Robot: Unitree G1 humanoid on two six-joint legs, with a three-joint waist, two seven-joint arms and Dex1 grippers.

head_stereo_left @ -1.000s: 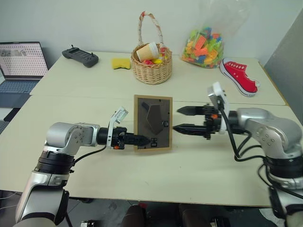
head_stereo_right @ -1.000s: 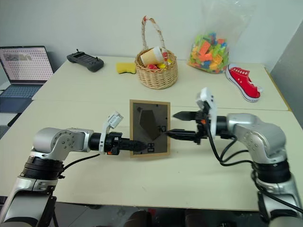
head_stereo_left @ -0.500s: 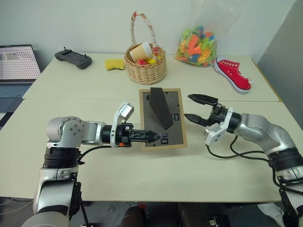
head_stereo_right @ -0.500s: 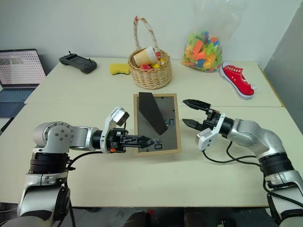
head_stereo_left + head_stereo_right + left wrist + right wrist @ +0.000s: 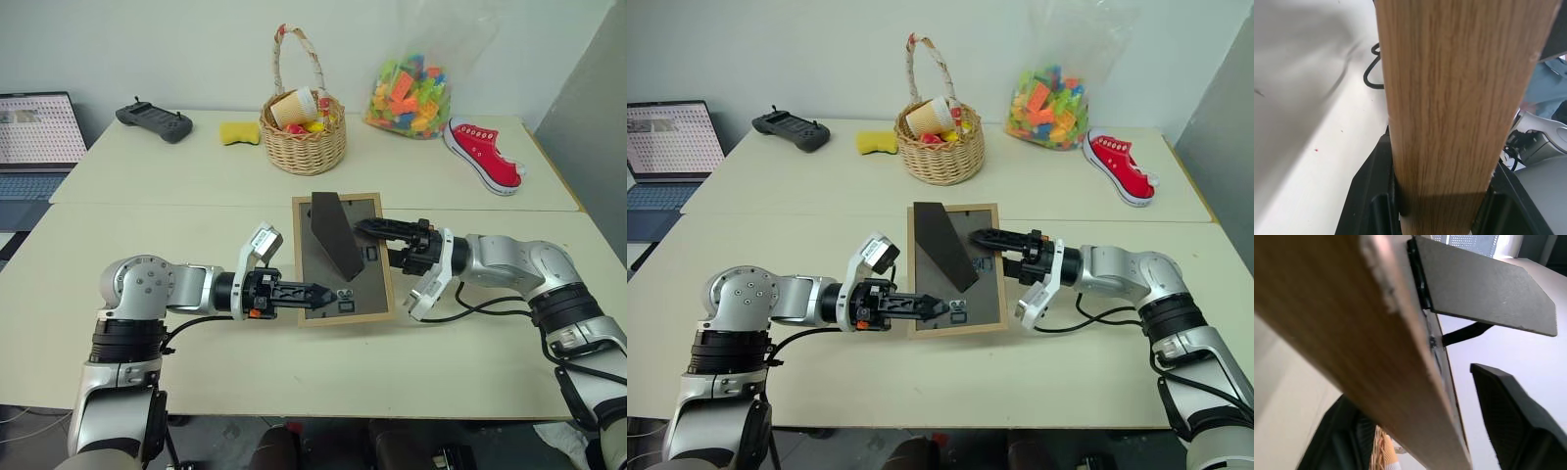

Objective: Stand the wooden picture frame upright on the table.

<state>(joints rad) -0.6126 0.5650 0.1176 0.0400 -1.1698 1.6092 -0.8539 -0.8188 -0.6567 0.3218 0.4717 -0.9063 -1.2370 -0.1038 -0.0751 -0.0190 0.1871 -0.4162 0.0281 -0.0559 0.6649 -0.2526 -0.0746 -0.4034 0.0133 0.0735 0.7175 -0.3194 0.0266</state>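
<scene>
Standing behind wooden picture frame [image 5: 342, 257], clamped by left gripper [image 5: 315, 292], straddled by right gripper's [image 5: 376, 243] parted fingers: wicker basket [image 5: 303, 145] holding paper cup [image 5: 301, 105].

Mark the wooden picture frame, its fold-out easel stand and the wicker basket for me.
wooden picture frame [image 5: 375, 305]: left eye view, on its light-wood right rail.
fold-out easel stand [image 5: 334, 235]: left eye view, middle of the dark flap.
wicker basket [image 5: 303, 144]: left eye view, on its woven front wall.

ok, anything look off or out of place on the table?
Mostly the wooden picture frame: held off the table between both grippers, backing toward the camera, easel stand folded out. Also a lone red sneaker lies by the bag of blocks. Nothing spilled.
</scene>
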